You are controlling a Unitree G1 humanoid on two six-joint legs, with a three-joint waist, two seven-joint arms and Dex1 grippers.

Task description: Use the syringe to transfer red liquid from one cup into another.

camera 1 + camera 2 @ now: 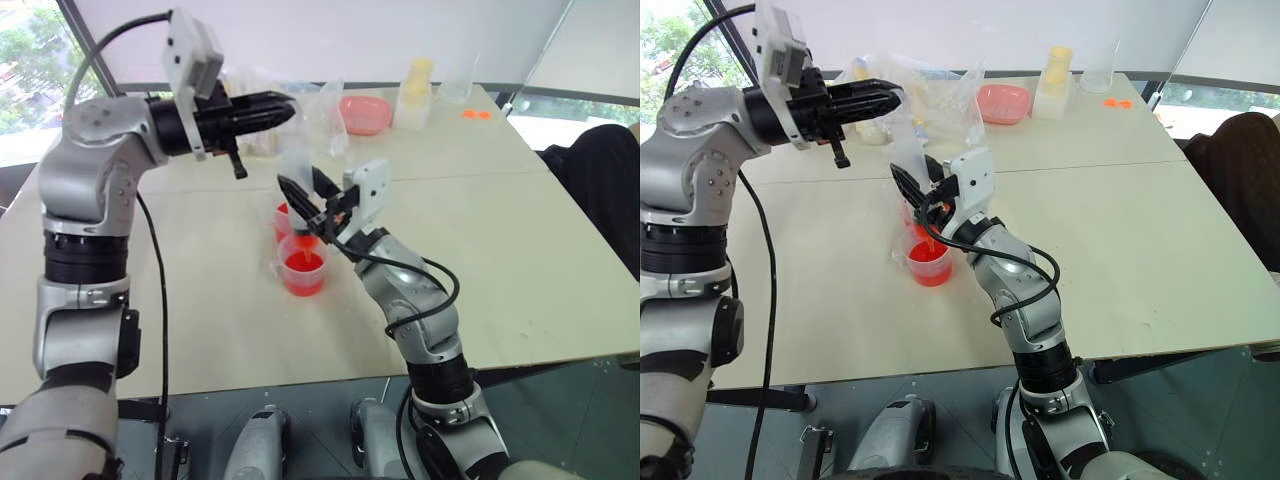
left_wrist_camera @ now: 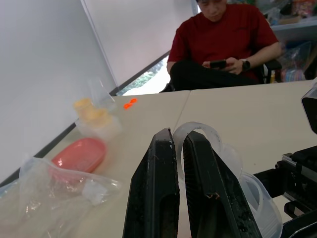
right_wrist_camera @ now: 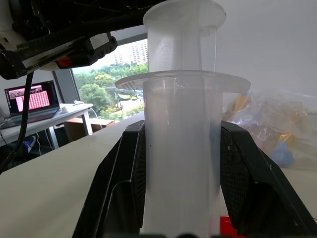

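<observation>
The syringe, clear with a white plunger, stands upright between the fingers of my right gripper, which is shut on its barrel. Its orange tip points down over the near cup of red liquid. A second cup with red liquid stands just behind it. My left gripper reaches in level above the syringe, shut. In the left wrist view the plunger's clear ring sits at its fingertips, with the rim running into the thin gap between them.
At the table's far side are crumpled clear plastic bags, a pink bowl, a pale yellow bottle, a clear cup and small orange bits. A person in a red shirt sits beyond the table.
</observation>
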